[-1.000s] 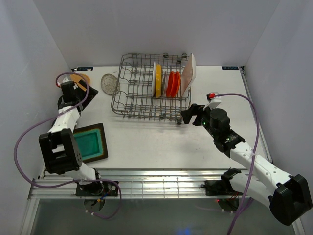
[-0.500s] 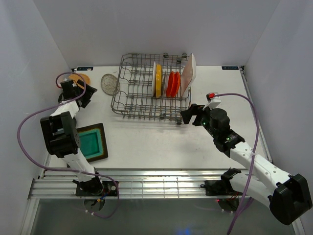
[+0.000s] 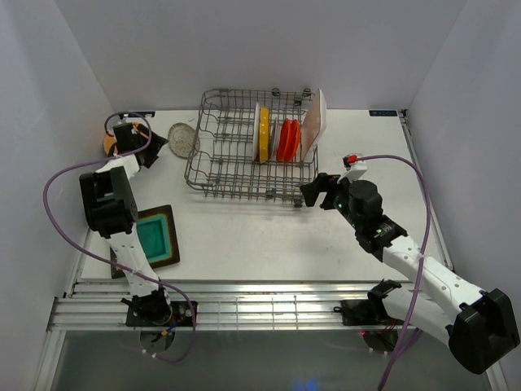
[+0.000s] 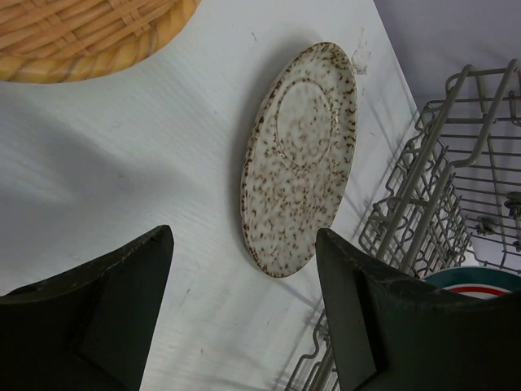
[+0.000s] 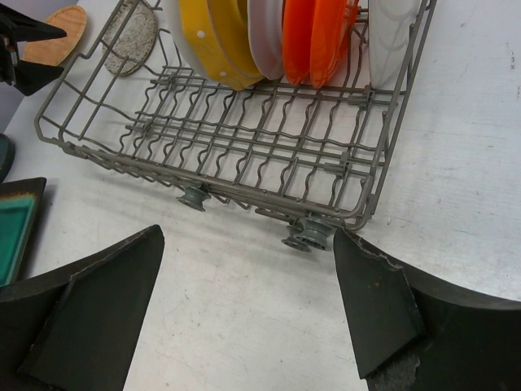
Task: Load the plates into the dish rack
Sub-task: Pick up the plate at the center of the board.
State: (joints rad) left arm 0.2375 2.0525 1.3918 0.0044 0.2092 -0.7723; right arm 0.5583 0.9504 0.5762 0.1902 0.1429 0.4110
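The dish rack (image 3: 244, 155) stands at the back middle, with a yellow plate (image 3: 263, 134), a pale one, orange-red plates (image 3: 286, 140) and a white plate (image 3: 314, 122) upright in it. A speckled pale plate (image 3: 183, 139) lies flat just left of the rack. My left gripper (image 3: 155, 147) hovers beside it, open and holding nothing. In the left wrist view the speckled plate (image 4: 301, 155) lies just ahead of the left gripper (image 4: 244, 236). The wooden plate (image 4: 89, 32) is at the upper left. My right gripper (image 3: 309, 191) is open over bare table before the rack (image 5: 244, 122).
A square teal brown-rimmed plate (image 3: 155, 236) lies at the front left near the table edge. White walls close in the left, back and right sides. The rack's small wheels (image 5: 308, 235) rest on the table just ahead of the right gripper (image 5: 248, 236).
The left arm has swung toward the back and its gripper has moved lower, beside the speckled plate. Its jaws have narrowed a little. The right arm is still.
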